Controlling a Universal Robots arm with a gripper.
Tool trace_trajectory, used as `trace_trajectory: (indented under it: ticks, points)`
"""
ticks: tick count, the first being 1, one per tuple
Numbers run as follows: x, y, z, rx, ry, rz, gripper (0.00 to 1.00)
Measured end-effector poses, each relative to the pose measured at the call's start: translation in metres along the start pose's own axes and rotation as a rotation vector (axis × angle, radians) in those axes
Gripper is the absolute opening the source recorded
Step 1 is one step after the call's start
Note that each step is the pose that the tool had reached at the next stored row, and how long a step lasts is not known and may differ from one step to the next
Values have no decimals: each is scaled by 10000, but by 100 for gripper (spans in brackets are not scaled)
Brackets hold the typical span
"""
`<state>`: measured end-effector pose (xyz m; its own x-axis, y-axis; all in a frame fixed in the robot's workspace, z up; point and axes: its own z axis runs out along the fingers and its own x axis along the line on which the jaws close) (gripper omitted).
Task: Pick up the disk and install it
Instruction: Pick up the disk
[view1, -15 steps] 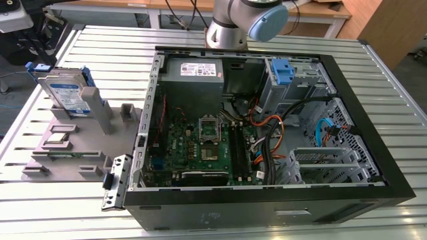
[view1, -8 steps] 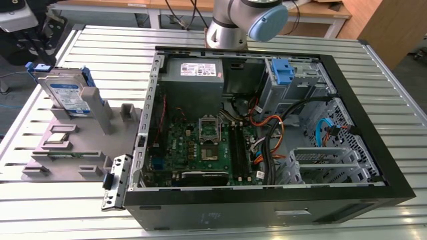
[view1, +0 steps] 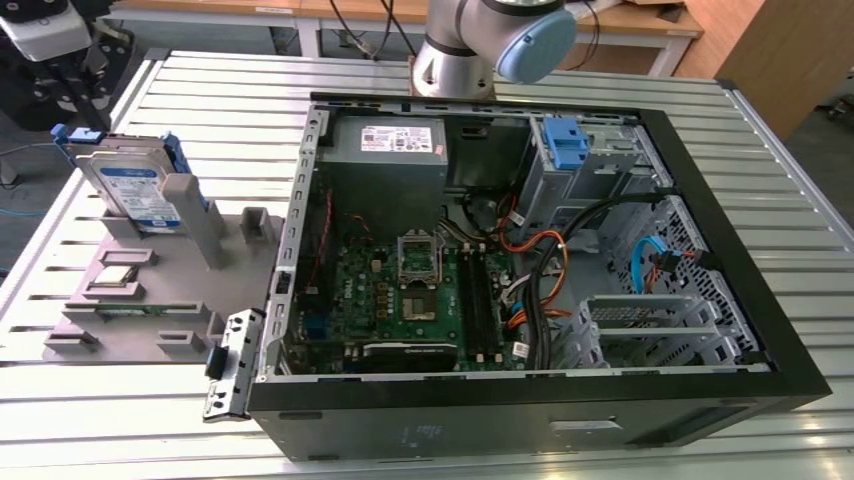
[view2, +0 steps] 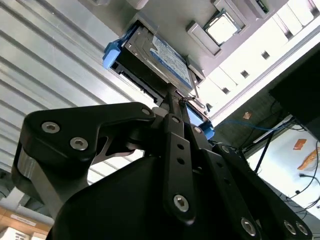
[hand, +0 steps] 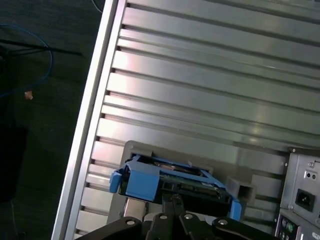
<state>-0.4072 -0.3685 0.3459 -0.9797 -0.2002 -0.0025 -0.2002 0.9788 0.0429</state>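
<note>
A slatted metal table stands before wooden desks, above a dark floor.

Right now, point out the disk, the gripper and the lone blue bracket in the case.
disk (view1: 134, 188), exterior view, labelled face
gripper (hand: 173, 200), first wrist view, its front end
blue bracket (view1: 563, 142), exterior view, its upper part
</note>
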Motion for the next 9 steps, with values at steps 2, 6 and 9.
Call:
trace_trajectory:
  ticks: [2, 6, 9]
  points:
    - [0, 0, 0, -1, 14, -318, 10]
    - [0, 0, 1, -3, 43, -996, 10]
    - [0, 0, 1, -4, 65, -1514, 10]
